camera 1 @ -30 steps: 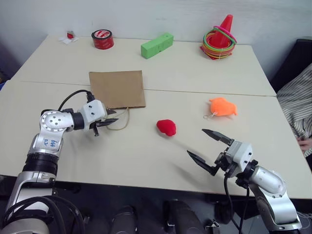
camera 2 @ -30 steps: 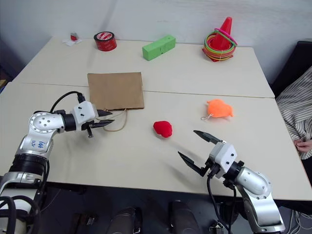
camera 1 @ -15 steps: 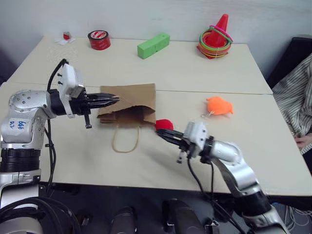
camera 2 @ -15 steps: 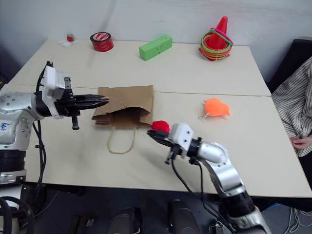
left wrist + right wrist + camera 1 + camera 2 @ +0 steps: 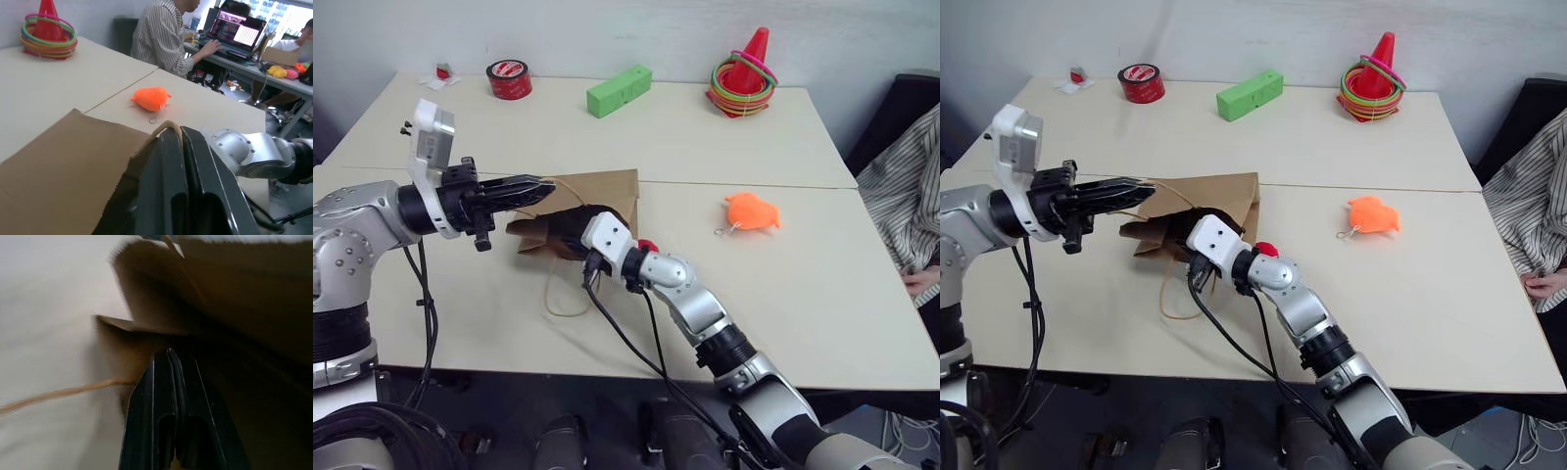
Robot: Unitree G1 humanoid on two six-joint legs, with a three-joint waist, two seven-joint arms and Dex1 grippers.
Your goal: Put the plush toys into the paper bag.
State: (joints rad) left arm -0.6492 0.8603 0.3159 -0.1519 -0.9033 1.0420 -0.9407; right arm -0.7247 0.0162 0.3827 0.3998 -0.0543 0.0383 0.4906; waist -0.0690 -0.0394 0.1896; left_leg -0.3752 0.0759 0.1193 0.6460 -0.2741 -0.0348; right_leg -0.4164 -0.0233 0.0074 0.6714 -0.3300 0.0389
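The right gripper (image 5: 168, 352), fingers pressed together, reaches into the mouth of the brown kraft paper bag (image 5: 607, 191); a small red plush (image 5: 648, 245) shows beside its wrist. The left gripper (image 5: 546, 186) pinches the bag's cord handle (image 5: 164, 126). Farther right lies the orange plush toy (image 5: 752, 211)

No lettering can be read anywhere. The red tape roll (image 5: 509, 78) near the far left corner of the worktop (image 5: 724, 147) has white marks on its top, too small to make out. The laptop screen (image 5: 238, 32) behind shows blurred content only.
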